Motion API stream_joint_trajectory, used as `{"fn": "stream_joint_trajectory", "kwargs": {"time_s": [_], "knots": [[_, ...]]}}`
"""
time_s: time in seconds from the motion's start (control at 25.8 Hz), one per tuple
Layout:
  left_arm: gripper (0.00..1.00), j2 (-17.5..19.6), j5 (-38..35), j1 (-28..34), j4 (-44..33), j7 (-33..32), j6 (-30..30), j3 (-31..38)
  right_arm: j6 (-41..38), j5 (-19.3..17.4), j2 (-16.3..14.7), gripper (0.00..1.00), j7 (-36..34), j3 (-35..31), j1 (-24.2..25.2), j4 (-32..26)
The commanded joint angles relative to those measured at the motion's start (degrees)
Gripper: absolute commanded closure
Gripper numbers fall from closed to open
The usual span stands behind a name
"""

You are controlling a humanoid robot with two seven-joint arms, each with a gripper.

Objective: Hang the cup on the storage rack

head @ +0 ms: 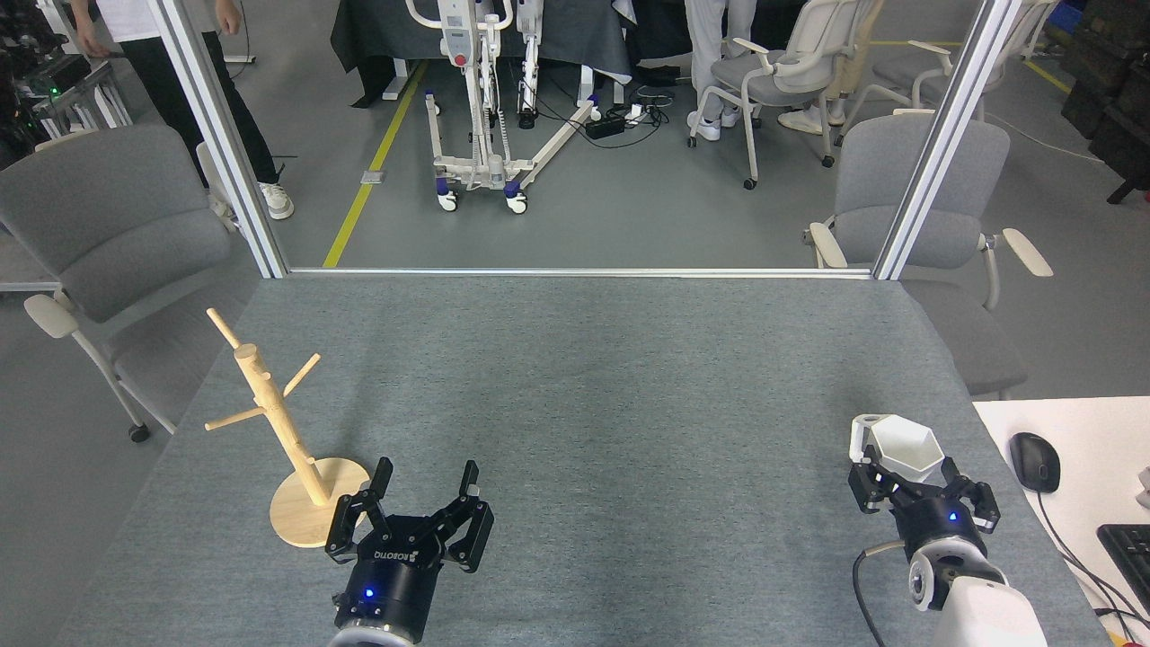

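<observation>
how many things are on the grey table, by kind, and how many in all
white faceted cup: 1
wooden mug tree: 1
robot grippers over the table: 2, left gripper and right gripper
total: 4, or 2 without the grippers
</observation>
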Motion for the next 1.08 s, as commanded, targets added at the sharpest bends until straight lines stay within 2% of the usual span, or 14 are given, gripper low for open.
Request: {"fn": "stream_joint_trajectory", "kwargs": {"time_s": [0.0,0.27,0.5,0.66,1.05], "knots": [[0.00,0.20,-0.03,0.44,0.13,0.06,-0.06,-0.05,-0.09,0.00,-0.72,0.01,-0.27,0.52,-0.72,0.75],[0.00,0.20,-0.03,0.44,0.48,0.14,-0.14,-0.05,-0.18,-0.09,-0.81,0.01,-0.18,0.52,-0.99,1.89],[0.00,-0.15,-0.03,0.44,0.48,0.14,-0.06,-0.05,-0.18,-0.09,-1.68,0.01,-0.27,0.60,-4.15,5.67],[0.00,-0.24,-0.03,0.44,0.57,0.14,0.03,-0.05,-0.18,0.00,-2.12,0.01,-0.27,0.78,-4.50,6.29],[0.00,-0.24,0.05,0.44,0.74,0.14,0.03,-0.05,0.26,-0.09,-1.86,0.01,-0.27,4.91,-5.38,8.04]]}}
